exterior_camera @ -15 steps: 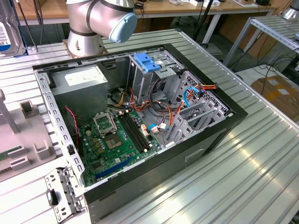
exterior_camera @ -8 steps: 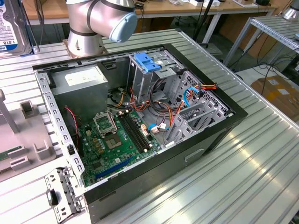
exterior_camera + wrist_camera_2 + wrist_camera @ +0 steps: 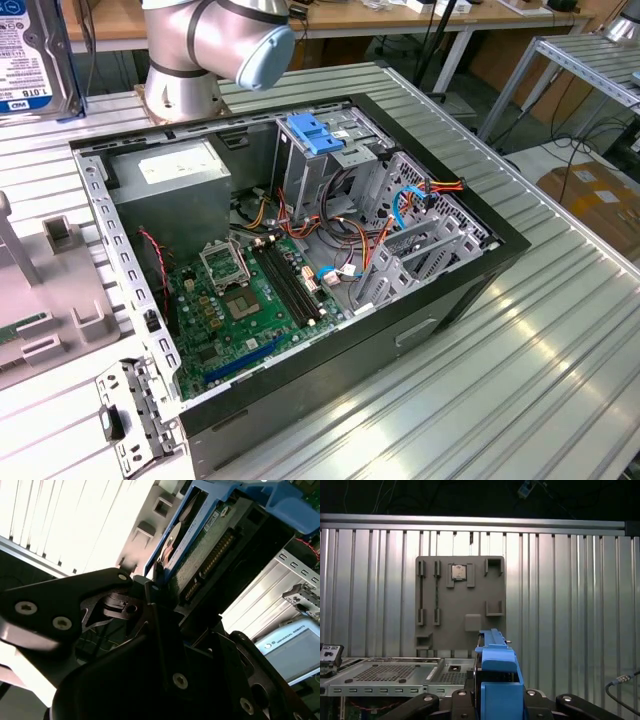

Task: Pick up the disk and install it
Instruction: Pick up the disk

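Risk: disk looks gripped at 1 end, long body overhanging. Could pivot or slip if a blue rail catches drive cage edge. Loose cables beside cage could snag or get pinched. Skewed rails would likely jam in bay.

Gripper: closed down to disk's thickness, black fingers clamping it, blue carrier between them.

Disk airborne, outside case, above table, near case side facing grey fixture plate.
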`<act>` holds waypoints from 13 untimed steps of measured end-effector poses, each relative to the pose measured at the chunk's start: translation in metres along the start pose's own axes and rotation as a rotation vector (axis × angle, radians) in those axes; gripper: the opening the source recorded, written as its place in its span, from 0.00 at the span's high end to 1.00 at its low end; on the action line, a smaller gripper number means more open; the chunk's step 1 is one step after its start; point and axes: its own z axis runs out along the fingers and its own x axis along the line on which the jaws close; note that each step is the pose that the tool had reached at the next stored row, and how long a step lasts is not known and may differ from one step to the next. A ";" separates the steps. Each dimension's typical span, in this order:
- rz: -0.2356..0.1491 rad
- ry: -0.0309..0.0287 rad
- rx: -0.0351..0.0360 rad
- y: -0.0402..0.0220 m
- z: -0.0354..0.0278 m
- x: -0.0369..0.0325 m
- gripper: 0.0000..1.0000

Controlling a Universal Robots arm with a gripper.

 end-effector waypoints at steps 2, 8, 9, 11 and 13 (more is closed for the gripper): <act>0.000 0.0000 0.0000 -0.0010 0.0000 0.0017 0.64; 0.000 0.0001 -0.0001 -0.0038 -0.0003 0.0071 0.64; 0.000 0.0001 -0.0001 -0.0042 -0.0003 0.0081 0.64; 0.000 0.0000 -0.0001 -0.0052 -0.0003 0.0103 0.64; 0.000 0.0001 -0.0001 -0.0059 -0.0004 0.0119 0.64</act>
